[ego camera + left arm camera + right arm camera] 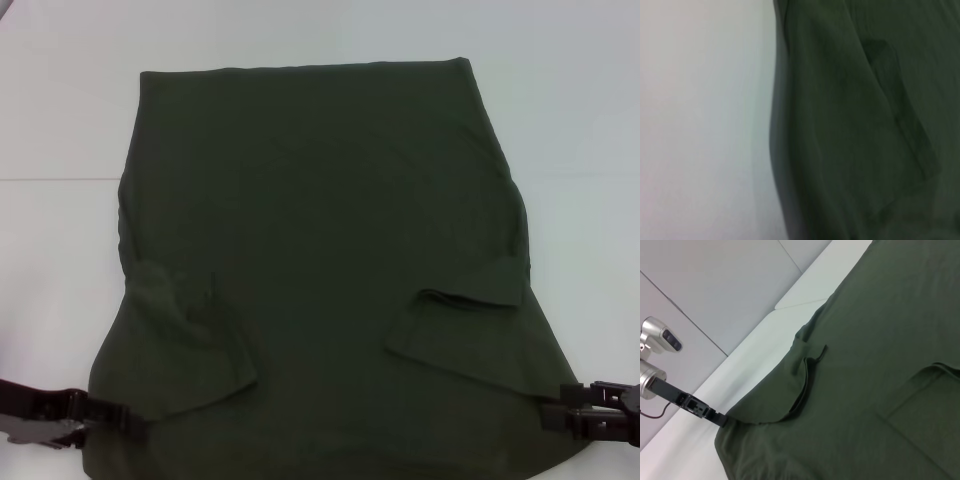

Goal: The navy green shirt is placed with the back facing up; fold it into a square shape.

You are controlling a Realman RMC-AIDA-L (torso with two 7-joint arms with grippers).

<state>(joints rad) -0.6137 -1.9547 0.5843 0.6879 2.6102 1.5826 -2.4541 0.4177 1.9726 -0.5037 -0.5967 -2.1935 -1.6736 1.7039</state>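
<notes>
**Both grippers at the near corners of the shirt**

The large, plain, dark olive-green short-sleeved shirt of soft matte fabric [320,260] lies spread flat on the white table [60,120], filling most of the head view. Its far edge runs straight across the back of the table, and the cloth widens toward the robot. Both short sleeves are folded inward onto the body of the shirt — the one on the left rumpled and creased, the one on the right lying as a flatter flap with a raised lip.

The black left gripper [138,428] sits low at the shirt's near left corner, touching the cloth edge. In the right wrist view it shows farther off [720,419], its tip meeting the fabric right at the corner; whether its fingers are closed on the cloth cannot be told.

The black right gripper [548,415] sits at the near right corner, its tip against the shirt's edge — its finger state cannot be told either.

The left wrist view shows only the shirt's side edge [850,130] lying against the bare white table [700,120].
</notes>
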